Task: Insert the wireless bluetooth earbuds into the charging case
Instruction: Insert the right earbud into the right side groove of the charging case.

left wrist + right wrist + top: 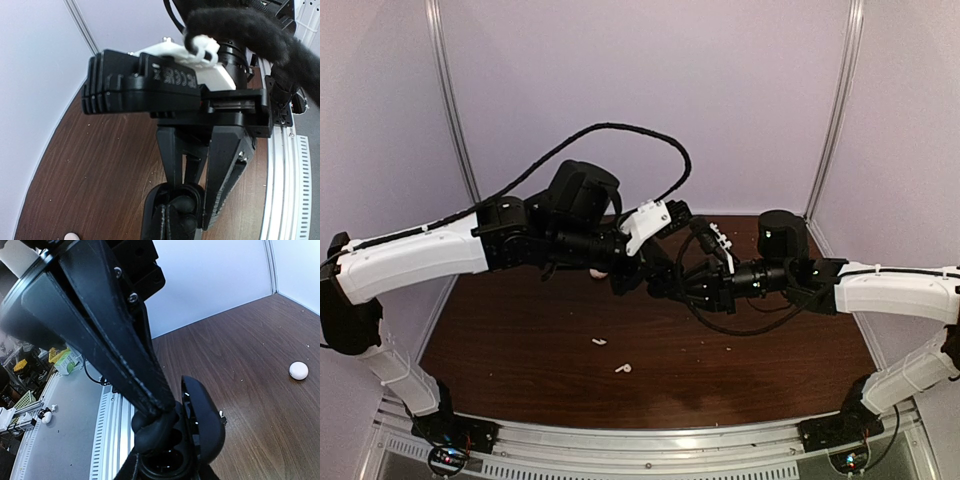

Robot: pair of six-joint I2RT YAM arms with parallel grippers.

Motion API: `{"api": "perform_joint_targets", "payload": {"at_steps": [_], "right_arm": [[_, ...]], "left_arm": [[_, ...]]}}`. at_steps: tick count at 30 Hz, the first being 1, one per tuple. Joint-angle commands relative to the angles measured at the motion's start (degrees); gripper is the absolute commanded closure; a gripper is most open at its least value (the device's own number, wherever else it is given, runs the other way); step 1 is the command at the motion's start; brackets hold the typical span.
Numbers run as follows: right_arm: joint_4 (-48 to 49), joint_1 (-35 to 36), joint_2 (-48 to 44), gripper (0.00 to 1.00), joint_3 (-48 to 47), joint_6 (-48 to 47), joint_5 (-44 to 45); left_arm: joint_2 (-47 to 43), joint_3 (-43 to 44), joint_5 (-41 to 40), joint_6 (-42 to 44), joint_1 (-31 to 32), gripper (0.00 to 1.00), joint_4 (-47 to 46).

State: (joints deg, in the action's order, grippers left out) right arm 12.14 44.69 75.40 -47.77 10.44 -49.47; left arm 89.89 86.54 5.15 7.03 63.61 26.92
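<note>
The black charging case [204, 426] is open, its lid upright, and held above the table where both arms meet [650, 278]. My right gripper is shut on the case base [200, 190], one finger on each side. My left gripper is shut on a black earbud [154, 434] and holds it right at the case's wells. In the left wrist view, the left gripper's closed fingers [167, 222] and the rounded black earbud [186, 202] are at the open case. I cannot tell where the second black earbud is.
A pale pink round case [598, 272] lies on the brown table behind the grippers and also shows in the right wrist view [298, 370]. Two small white stemmed earbuds [599, 342] [623, 368] lie nearer the front. A metal rail [640, 440] runs along the near edge.
</note>
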Motion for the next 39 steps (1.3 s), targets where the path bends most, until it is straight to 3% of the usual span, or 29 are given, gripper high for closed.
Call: {"api": "perform_joint_targets", "payload": {"at_steps": [1, 19, 39], "right_arm": [[0.9, 0.4, -0.3, 1.00, -1.8, -0.3, 0.0], [2.3, 0.5, 0.1, 1.00, -1.5, 1.9, -3.0], [2.4, 0.5, 0.1, 1.00, -1.7, 2.4, -1.3]], "left_arm": [[-1.5, -0.6, -1.8, 1.2, 0.8, 1.00, -2.3], [-2.1, -0.7, -7.3, 3.7, 1.7, 1.00, -2.4], [-2.2, -1.4, -1.7, 3.1, 3.9, 1.00, -2.4]]}}
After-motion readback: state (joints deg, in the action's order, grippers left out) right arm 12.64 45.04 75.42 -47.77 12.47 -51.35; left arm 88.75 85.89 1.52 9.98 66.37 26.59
